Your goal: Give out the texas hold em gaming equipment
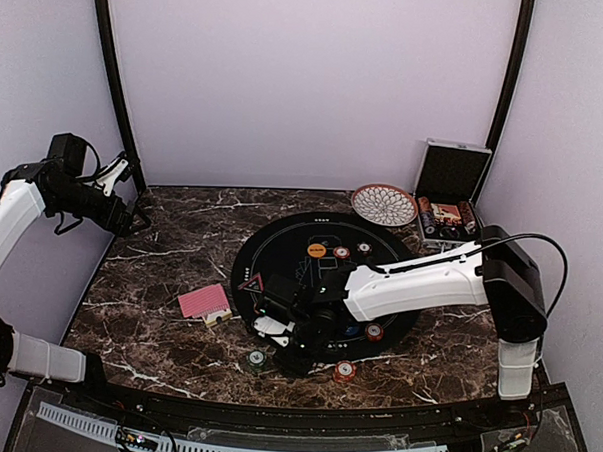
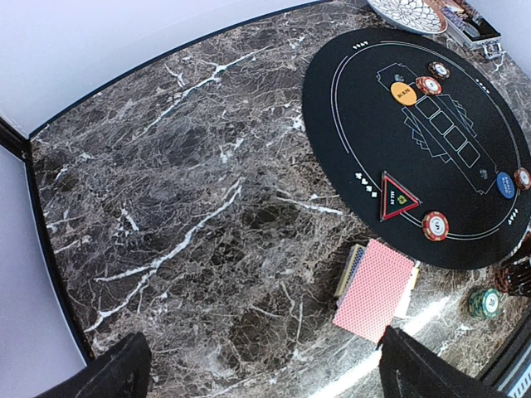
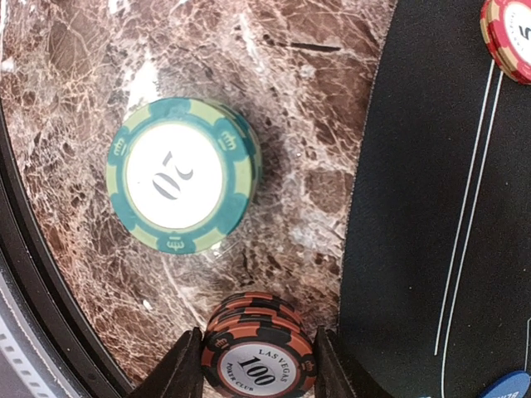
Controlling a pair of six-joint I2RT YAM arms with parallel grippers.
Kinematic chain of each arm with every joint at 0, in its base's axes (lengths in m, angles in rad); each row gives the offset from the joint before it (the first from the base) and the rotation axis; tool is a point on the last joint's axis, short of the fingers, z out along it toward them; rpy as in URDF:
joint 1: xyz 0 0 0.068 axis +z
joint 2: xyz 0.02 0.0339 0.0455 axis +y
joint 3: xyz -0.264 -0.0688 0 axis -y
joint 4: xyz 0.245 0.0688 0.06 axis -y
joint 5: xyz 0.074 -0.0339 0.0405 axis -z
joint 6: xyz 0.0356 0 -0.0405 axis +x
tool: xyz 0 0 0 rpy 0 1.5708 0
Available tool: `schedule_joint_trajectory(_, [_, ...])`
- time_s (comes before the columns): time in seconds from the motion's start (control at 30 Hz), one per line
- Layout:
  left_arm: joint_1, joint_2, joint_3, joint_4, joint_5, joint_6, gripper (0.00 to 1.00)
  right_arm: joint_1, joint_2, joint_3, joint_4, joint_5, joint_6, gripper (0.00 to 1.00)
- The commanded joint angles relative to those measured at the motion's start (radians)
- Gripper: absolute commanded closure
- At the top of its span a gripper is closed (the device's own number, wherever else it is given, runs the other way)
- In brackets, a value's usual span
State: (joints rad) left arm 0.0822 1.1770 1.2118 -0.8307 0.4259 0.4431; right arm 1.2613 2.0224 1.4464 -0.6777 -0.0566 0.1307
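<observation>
Your left fingers (image 2: 116, 373) hang apart, holding nothing, above the dark marble tabletop (image 2: 166, 207). Past the pink-backed card deck (image 2: 375, 290) and green-and-cream 20 chips (image 3: 182, 174), your right fingers (image 3: 178, 373) clamp a short stack of black-and-orange round 100 poker chips (image 3: 259, 356) at the tabletop's near edge, beside the black mat (image 3: 431, 207). They look light, rigid, smooth-rimmed: squeeze low across the rims, or loose discs may shear.

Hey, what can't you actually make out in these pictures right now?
- Right wrist view: the 100 chip stack, inside the right tool, is cut by the bottom edge; contact unclear.
- Top view: that stack is hidden under the right arm.
- Top view: the case contents are too small.
- Left wrist view: the cards lie face down, faces hidden.
</observation>
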Motion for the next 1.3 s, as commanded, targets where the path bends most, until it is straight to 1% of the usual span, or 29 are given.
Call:
schedule_joint_trajectory(0.0, [-0.003, -0.028, 0.016, -0.025, -0.005, 0.016, 0.01, 0.012, 0.018, 0.014, 0.001, -0.009, -0.009, 0.59])
schedule_joint_trajectory(0.17, [-0.003, -0.027, 0.015, -0.026, -0.005, 0.017, 0.01, 0.010, 0.006, 0.018, 0.001, 0.005, -0.009, 0.70])
schedule_joint_trajectory(0.4, [-0.002, -0.030, 0.020, -0.030, -0.004, 0.017, 0.01, 0.011, -0.026, 0.040, -0.018, 0.052, -0.014, 0.75])
schedule_joint_trajectory(0.5, [-0.002, -0.030, 0.019, -0.031, -0.001, 0.016, 0.01, 0.007, -0.030, 0.052, -0.025, 0.104, -0.020, 0.75])
schedule_joint_trajectory(0.7, [-0.002, -0.037, 0.019, -0.034, -0.003, 0.018, 0.01, -0.042, -0.031, 0.062, -0.021, 0.166, -0.030, 0.76])
schedule_joint_trajectory(0.87, [-0.002, -0.037, 0.010, -0.028, 0.002, 0.015, 0.01, -0.078, -0.010, 0.127, 0.014, 0.150, -0.011, 0.78])
schedule_joint_trajectory(1.03, [-0.002, -0.039, 0.013, -0.031, 0.000, 0.017, 0.01, -0.095, 0.067, 0.224, 0.013, 0.152, 0.005, 0.82])
schedule_joint_trajectory(1.27, [-0.002, -0.047, 0.009, -0.030, -0.001, 0.020, 0.01, -0.120, 0.127, 0.247, 0.048, 0.121, 0.032, 0.82])
